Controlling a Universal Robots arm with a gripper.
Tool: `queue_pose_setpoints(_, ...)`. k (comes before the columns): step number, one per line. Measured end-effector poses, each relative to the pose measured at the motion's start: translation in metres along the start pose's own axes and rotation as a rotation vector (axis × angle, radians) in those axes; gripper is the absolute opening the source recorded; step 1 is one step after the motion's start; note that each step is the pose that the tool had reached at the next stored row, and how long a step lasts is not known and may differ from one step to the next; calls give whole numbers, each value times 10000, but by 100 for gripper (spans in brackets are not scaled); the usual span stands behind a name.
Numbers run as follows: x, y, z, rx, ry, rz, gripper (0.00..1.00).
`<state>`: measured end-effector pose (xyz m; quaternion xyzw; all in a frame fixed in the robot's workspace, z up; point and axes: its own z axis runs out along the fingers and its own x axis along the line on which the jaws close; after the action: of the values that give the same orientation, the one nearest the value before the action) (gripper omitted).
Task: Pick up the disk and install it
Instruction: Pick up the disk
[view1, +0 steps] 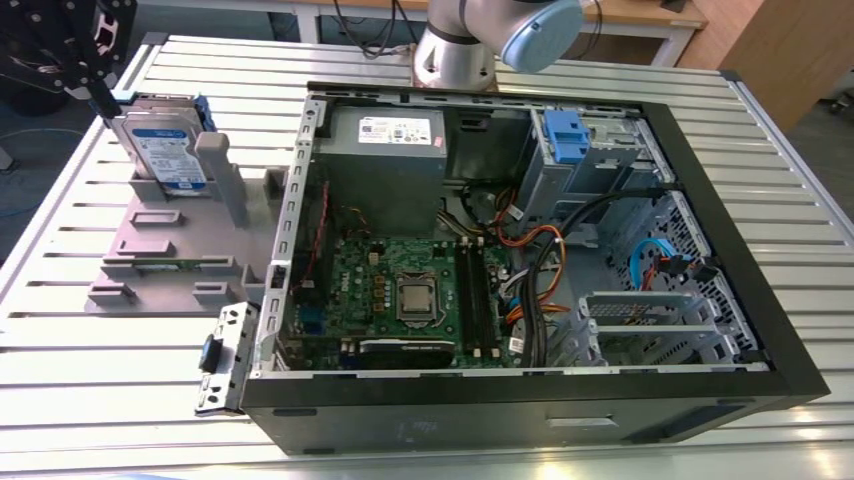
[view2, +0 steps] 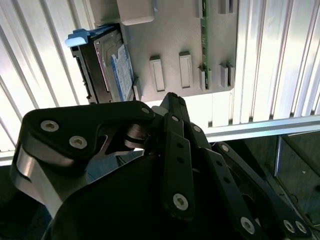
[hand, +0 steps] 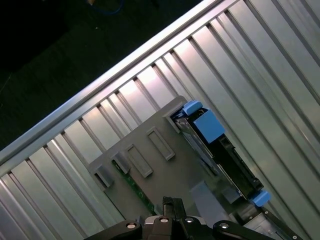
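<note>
End effector (view1: 94, 90) half beyond the exterior view's top edge; disk (view1: 164, 150) partly behind a grey stand post (view1: 222, 172).

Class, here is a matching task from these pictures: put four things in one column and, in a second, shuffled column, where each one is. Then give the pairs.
1 disk
2 gripper
3 motherboard
4 grey stand

A on the slatted table, beside the computer case
B on edge in the grey stand
C close over the disk's top
D inside the open computer case

Pairs: 1-B, 2-C, 3-D, 4-A
</note>
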<state>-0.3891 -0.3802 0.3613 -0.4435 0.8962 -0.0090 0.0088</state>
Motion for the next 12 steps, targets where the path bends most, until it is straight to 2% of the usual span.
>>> queue_pose_setpoints(12, 0, 0, 0, 0, -2, -193, 11)
